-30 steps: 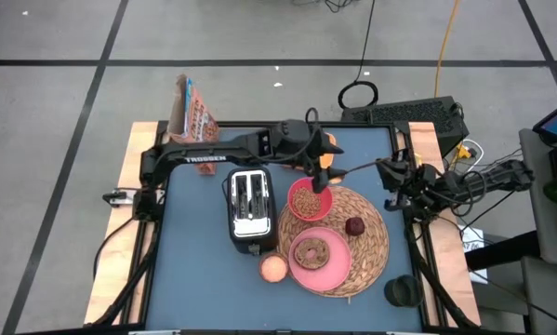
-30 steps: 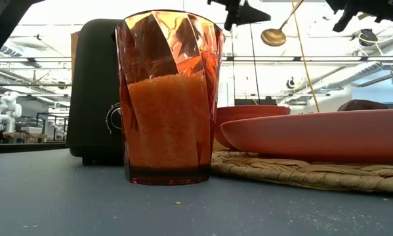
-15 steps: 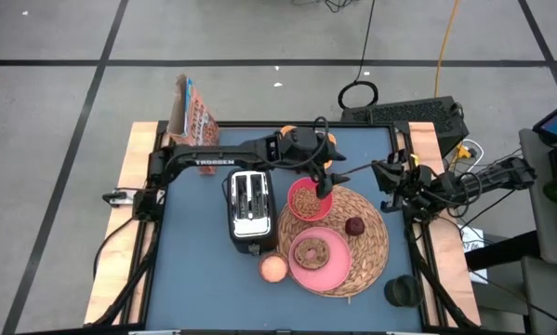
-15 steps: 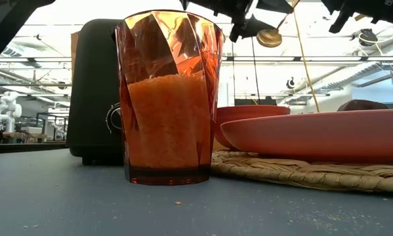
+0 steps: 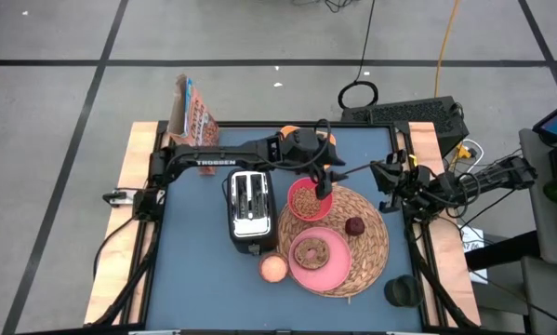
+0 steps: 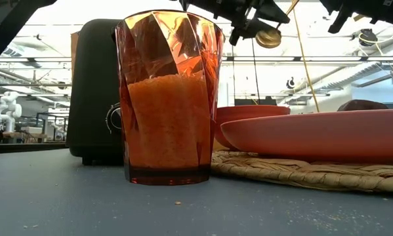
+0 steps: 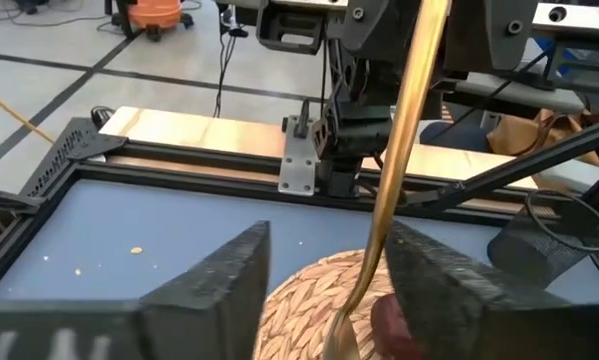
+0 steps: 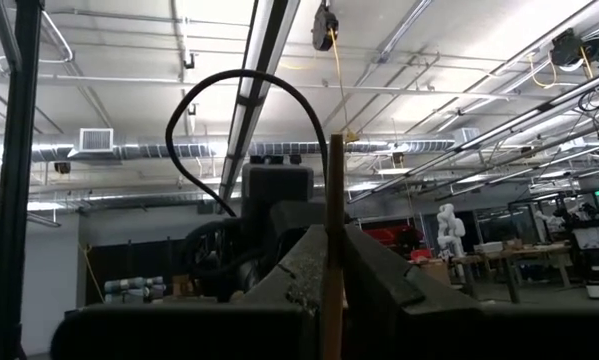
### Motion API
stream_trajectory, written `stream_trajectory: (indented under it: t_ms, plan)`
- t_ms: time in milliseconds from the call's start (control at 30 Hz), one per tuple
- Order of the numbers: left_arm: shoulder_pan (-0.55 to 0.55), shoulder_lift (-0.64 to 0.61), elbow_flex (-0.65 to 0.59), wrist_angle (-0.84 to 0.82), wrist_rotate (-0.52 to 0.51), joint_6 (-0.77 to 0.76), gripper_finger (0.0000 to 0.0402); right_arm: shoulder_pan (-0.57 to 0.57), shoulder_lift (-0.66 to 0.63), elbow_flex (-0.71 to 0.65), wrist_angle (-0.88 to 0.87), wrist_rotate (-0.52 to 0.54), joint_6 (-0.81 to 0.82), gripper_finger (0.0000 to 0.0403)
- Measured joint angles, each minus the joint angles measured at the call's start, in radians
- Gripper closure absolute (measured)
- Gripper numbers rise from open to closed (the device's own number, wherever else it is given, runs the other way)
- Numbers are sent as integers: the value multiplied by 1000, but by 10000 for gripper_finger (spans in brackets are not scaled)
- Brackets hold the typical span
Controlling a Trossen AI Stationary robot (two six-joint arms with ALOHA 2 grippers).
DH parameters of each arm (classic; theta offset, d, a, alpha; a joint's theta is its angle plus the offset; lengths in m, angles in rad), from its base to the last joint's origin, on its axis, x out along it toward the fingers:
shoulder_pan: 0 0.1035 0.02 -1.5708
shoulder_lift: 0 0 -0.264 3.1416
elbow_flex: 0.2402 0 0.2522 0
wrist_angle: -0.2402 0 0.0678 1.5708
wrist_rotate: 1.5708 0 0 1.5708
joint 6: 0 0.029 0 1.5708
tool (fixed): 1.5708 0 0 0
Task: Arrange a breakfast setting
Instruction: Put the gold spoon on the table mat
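A round straw placemat (image 5: 366,247) carries a pink plate (image 5: 329,270) with a brown bread ring (image 5: 311,251), a pink bowl (image 5: 309,200) of brown cereal and a dark-red fruit (image 5: 354,226). My right gripper (image 5: 382,172) is shut on a gold spoon (image 5: 357,173) held above the mat. My left gripper (image 5: 323,181) is open above the bowl. Its fingers (image 7: 229,275) stand on either side of the spoon's handle (image 7: 389,200), near the spoon's bowl end (image 6: 269,36). I cannot tell whether they touch it. My right gripper pinches the spoon's handle (image 8: 332,190) between its two fingers, near the handle's free end. The fingers come roughly level from the table's right side. The spoon is lifted clear and slants down toward its bowl end, which hangs over the pink bowl.
A black toaster (image 5: 251,209) stands left of the mat, with an orange glass (image 5: 273,268) of juice at its near end. A cereal box (image 5: 192,112) stands at the far left corner. A dark cup (image 5: 401,291) sits at the near right.
My left gripper has moved toward the spoon and now has its open fingers around the handle near the bowl end. My right gripper has shifted a little toward the table's left, carrying the spoon with it.
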Motion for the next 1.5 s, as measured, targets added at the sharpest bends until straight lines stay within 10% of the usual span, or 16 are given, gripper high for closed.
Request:
stream_trajectory:
  t_ms: [467, 900, 1500]
  plan:
    - [-1, 0, 0, -1, 25, 10, 380, -1, -1, 0, -1, 23, 4, 378]
    - [2, -3, 0, -51, 20, 54, 387, -1, 0, 0, -35, 18, 8, 371]
    - [23, -93, 0, -345, -1, 76, 387, 2, -34, 0, -230, -20, 263, 147]
